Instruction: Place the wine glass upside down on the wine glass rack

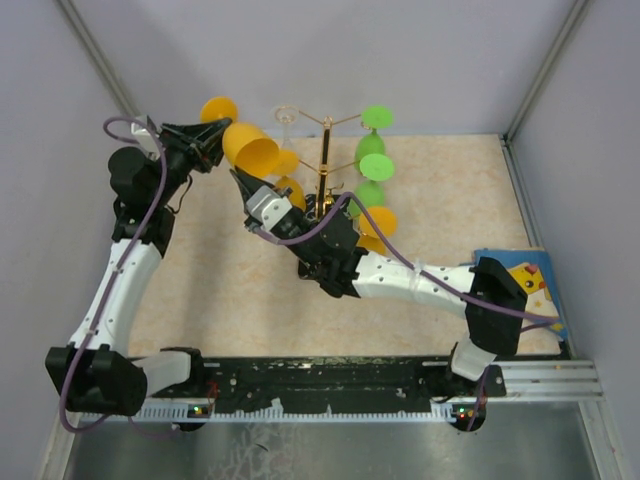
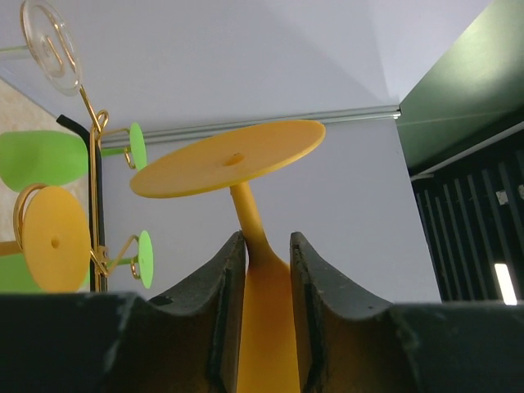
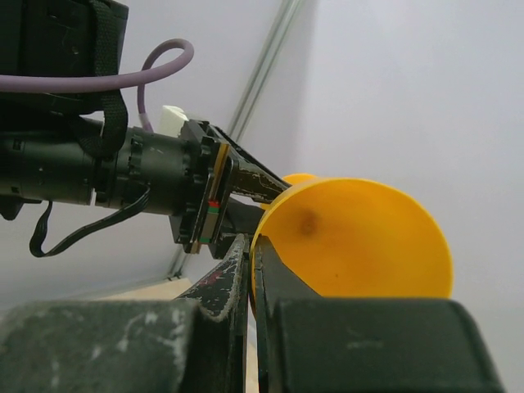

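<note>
I am doing the handover: L gripper (image 2: 267,241) is holding the stem of the orange wine glass (image 1: 250,150), jaws narrow; R gripper (image 3: 250,246) is pinching its rim, fully closed. Glass is in air left of wine glass rack (image 1: 325,150). Next, I think: R releasing, L hooking the foot on a free arm.

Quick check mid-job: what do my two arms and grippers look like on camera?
The left arm and right arm have white shells and black joints, each trailed by a purple cable. The left gripper and right gripper are black, with paired, scuffed, tapering fingers.
</note>
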You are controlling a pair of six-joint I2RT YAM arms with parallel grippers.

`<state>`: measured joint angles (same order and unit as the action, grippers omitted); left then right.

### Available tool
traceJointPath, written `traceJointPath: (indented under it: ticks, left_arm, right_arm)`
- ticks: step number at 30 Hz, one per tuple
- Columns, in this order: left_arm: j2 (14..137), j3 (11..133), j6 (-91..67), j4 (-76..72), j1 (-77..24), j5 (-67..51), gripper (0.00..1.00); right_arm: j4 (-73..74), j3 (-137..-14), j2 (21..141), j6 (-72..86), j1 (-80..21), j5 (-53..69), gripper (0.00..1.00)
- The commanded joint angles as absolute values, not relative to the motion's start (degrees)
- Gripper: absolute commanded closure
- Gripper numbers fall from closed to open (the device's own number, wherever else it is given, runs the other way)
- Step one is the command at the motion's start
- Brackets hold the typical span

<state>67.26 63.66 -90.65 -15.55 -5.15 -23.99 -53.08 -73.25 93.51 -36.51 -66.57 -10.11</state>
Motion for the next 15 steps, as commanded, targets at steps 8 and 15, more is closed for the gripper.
traceJointPath:
  ticks: [8,15]
  left_arm:
    - [68.3,62.3,-90.6,-25.3,-5.6,-25.0,0.93]
    - [69.9,59.8,-89.3,-33.8,-5.5,-26.6,1.00]
  right_arm:
    - [-54.6,-71.3,90.2,-35.8,-67.7,-7.9,0.98]
    - [-54.6,-66.8,87.2,-36.5,-67.7,-11.2,0.80]
